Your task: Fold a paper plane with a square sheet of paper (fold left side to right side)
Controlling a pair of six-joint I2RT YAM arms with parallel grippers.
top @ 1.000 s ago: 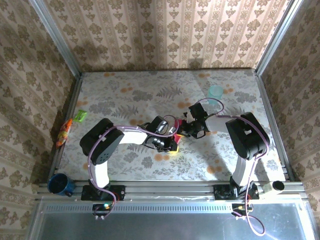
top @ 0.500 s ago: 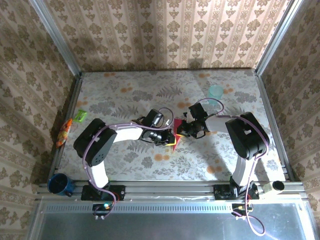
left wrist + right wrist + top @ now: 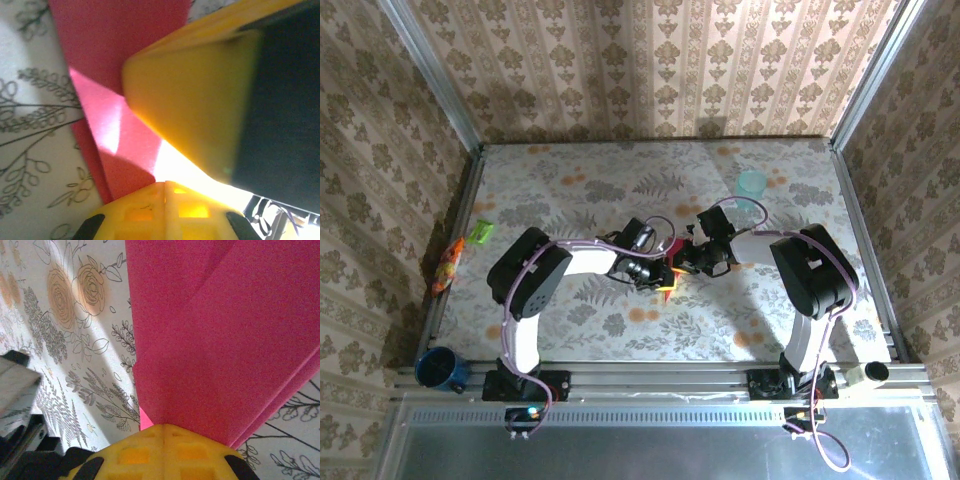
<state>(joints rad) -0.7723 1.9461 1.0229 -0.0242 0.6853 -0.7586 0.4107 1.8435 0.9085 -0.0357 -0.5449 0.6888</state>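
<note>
Left gripper (image 3: 658, 277) and right gripper (image 3: 687, 262) both closed, tips meeting on red paper sheet (image 3: 210, 340), near-left of teal cup (image 3: 752, 183). Right wrist: layered folds clear. Top: sheet mostly hidden under fingers; actual pinch unclear.

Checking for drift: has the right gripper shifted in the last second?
No. The right gripper stays the same distance from the teal cup.

Both black six-joint arms bend their elbows outward and reach toward each other, wrists angled down. The left gripper (image 3: 661, 281) has its yellow fingertips pressed together, just beside the right gripper (image 3: 684, 263), likewise closed.
</note>
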